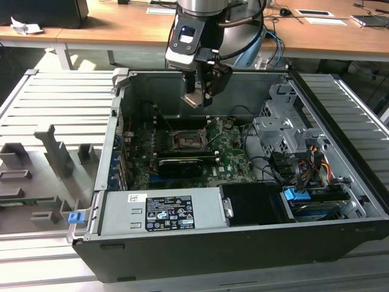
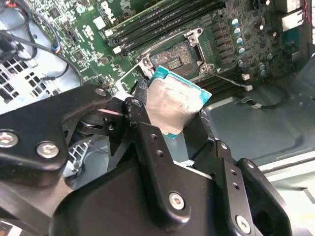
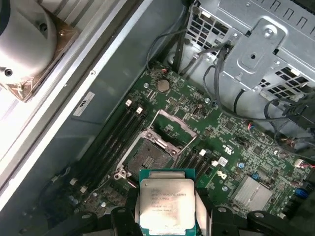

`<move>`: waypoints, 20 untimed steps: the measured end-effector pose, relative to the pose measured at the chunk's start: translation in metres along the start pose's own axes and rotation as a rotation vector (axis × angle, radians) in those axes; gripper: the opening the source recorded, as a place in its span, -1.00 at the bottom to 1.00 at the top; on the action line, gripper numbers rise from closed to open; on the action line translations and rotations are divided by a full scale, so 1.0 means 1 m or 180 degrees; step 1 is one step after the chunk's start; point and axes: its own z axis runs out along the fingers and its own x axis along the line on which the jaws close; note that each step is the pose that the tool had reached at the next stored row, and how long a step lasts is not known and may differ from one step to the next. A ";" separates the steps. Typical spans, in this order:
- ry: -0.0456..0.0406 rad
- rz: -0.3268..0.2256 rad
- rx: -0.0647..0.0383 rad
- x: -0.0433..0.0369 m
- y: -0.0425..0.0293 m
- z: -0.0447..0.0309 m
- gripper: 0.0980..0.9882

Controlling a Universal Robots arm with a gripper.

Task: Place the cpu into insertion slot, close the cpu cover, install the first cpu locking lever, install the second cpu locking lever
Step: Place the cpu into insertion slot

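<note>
The cpu (image 3: 166, 201), a flat square with a dull silvery metal top and teal rim, hangs above the green board (image 3: 226, 132), apart from the square black slot (image 3: 147, 157). The black hand (image 2: 172, 112) pinches its two opposite edges. The thin metal cover (image 3: 172, 129) stands lifted open.
</note>
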 end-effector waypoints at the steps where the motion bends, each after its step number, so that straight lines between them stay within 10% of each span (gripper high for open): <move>1: -0.0006 0.0067 -0.0002 0.0000 0.0000 0.0003 -0.01; 20: -0.0014 0.0189 -0.0003 -0.0001 -0.0005 0.0056 -0.01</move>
